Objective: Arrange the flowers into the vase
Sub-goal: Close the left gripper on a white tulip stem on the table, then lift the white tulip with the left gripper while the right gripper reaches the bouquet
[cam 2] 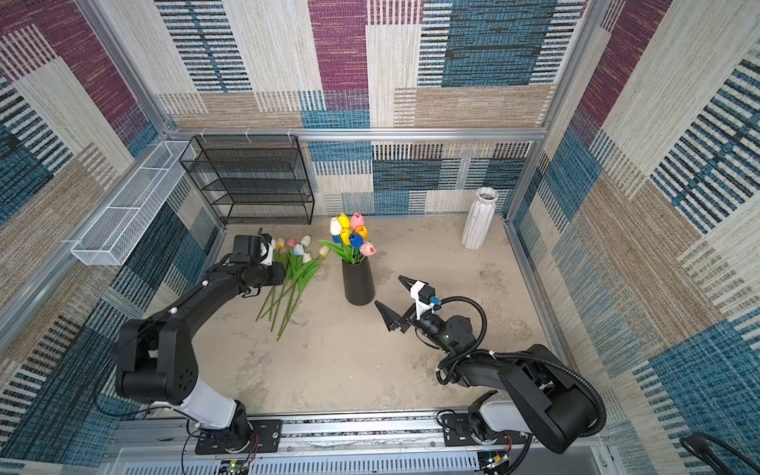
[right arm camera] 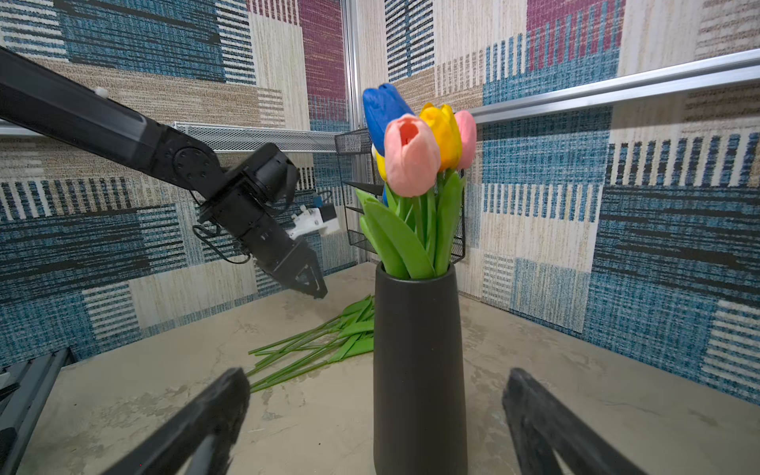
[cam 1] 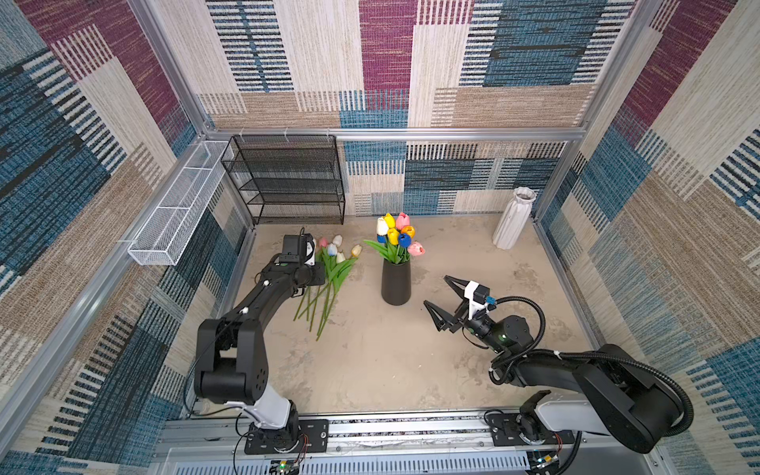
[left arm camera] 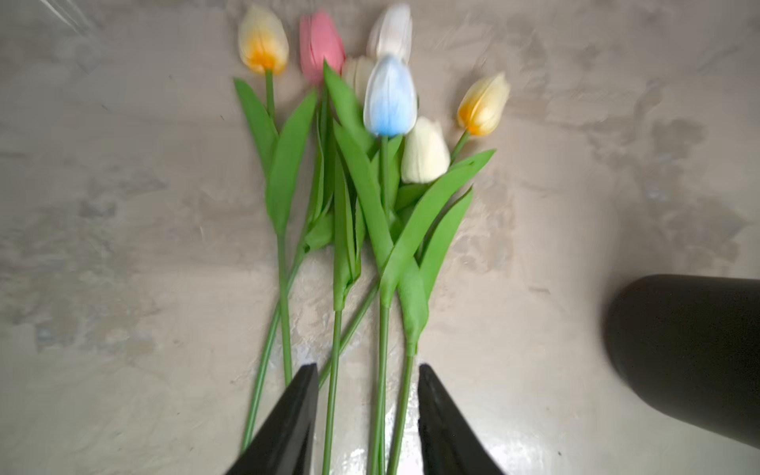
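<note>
The left fingers (left arm camera: 288, 423) are hovering part-spread and empty, straddling several stems of the loose flowers (left arm camera: 362, 214) lying on the worktop (left arm camera: 123, 288) near the black vase (right arm camera: 419, 362). Closing here is likely risking a tangled multi-stem grab. The right fingers (right arm camera: 205, 419) are hanging spread wide, holding nothing, facing the vase.

A tall black vase (cam 1: 395, 283) stands upright just ahead of the right gripper (cam 1: 436, 290), clear of its spread jaws; yellow, blue, pink and white tulips (cam 1: 397, 235) stand bunched in it. Seven loose tulips (left arm camera: 370, 185) with pale heads lie flat, heads pointing away from the left gripper (left arm camera: 368, 370); three stems seem to run between its parted jaws, though the view is blurred.
</note>
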